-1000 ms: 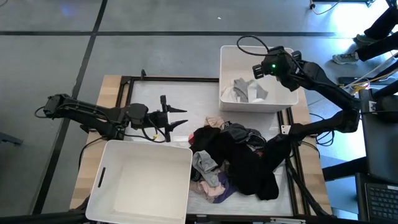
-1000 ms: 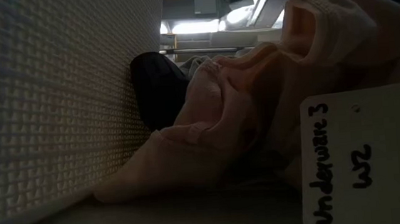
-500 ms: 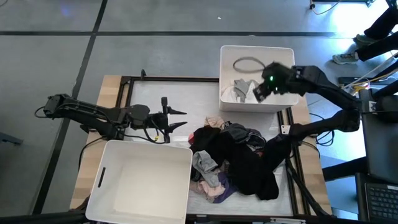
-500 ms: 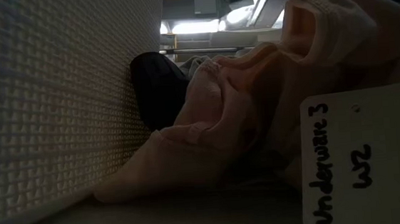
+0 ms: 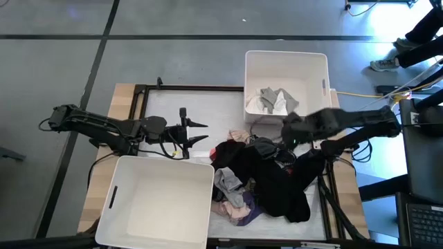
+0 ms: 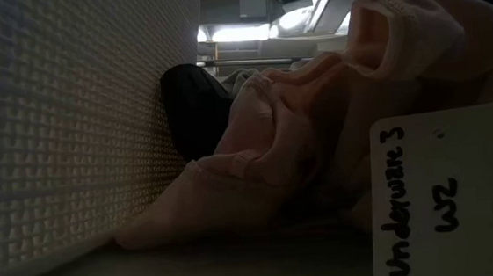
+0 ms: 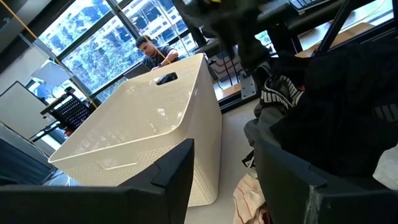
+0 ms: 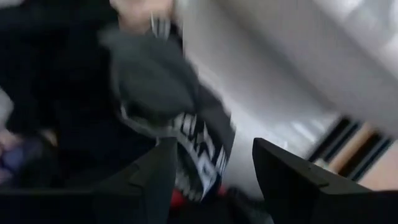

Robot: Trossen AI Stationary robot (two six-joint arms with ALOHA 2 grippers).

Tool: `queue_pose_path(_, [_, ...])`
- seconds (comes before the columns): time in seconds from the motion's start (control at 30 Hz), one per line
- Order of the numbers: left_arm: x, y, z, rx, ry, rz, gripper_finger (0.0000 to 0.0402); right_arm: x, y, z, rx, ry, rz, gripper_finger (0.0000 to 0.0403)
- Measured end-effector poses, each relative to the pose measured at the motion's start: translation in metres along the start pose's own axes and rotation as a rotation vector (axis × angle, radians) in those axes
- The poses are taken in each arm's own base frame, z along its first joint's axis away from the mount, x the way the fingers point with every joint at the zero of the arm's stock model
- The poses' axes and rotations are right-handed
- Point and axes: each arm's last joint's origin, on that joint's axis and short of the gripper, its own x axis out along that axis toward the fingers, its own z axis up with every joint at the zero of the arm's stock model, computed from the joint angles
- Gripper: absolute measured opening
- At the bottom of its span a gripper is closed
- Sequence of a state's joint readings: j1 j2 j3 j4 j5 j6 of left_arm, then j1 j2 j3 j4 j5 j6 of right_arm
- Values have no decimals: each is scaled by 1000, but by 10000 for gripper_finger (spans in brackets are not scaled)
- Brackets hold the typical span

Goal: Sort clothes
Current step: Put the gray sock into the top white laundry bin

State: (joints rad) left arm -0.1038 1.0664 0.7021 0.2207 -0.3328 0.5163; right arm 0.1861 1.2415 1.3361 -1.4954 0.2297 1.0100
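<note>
Hovering over the far edge of the heap, the right pincer (image 5: pixel 287 129) has its two dark fingers (image 8: pixel 146 180) spread apart with nothing between them; its own camera looks past them at a dark grey garment with white lettering (image 8: pixel 186 124) lying on black cloth. That pincer sits just beside the far white rectangular plastic bin (image 5: pixel 318 66), between the bin and the mixed pile of small fabric clothes (image 5: pixel 266 176) — black, grey, pink and purple pieces tangled together on the tabletop (image 5: pixel 166 100).

Inside the far bin lie only a few pale grey and white garments (image 5: pixel 273 100), bunched toward the side nearest the pile. The near white rectangular plastic bin (image 5: pixel 156 204), whose textured wall touches the heap, appears to hold nothing at all. From table height a pale pink garment (image 6: pixel 291 143) presses against that wall, a handwritten white paper tag (image 6: pixel 440 193) hanging in front of it.

Across the tabletop the left pincer (image 5: pixel 194 131) waits well apart from the clothes, its fingers (image 7: pixel 168 180) open and empty, pointed toward the pile.

Judged from this, the sorting is barely begun — a small handful sits in one bin, none in the other, and most of the clothes remain heaped and unsorted. The right pincer looks placed to take another piece from the top of the heap.
</note>
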Motion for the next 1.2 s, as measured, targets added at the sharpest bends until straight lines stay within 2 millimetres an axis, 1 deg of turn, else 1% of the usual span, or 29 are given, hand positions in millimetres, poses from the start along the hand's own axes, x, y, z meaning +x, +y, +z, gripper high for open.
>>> queue_pose_path(0.13, [0,0,0,0,-1,0,159,22,6,-23,-3,96,-48,209])
queue_pose_path(0.3, [0,0,0,0,-1,1,159,50,3,-45,38,146,-161,209])
queue_pose_path(0.47, [0,0,1,-3,-7,4,159,73,-4,-62,82,178,-261,209])
queue_pose_path(0.6, [0,0,1,-3,-7,4,159,88,-9,-69,143,200,-310,209])
queue_pose_path(0.67, [0,0,1,-3,-7,4,159,96,-6,-71,159,227,-265,209])
queue_pose_path(0.73, [0,0,1,-3,-7,3,159,101,0,-73,174,265,-183,209])
queue_pose_path(0.9, [0,0,1,12,-7,4,159,113,26,-82,184,342,74,209])
queue_pose_path(1.0, [0,0,1,14,-7,4,159,119,44,-91,168,407,166,209])
queue_pose_path(1.1, [0,0,1,13,-7,4,159,126,61,-104,137,492,217,209])
queue_pose_path(1.2, [0,0,1,13,-7,4,159,131,78,-118,130,616,279,209])
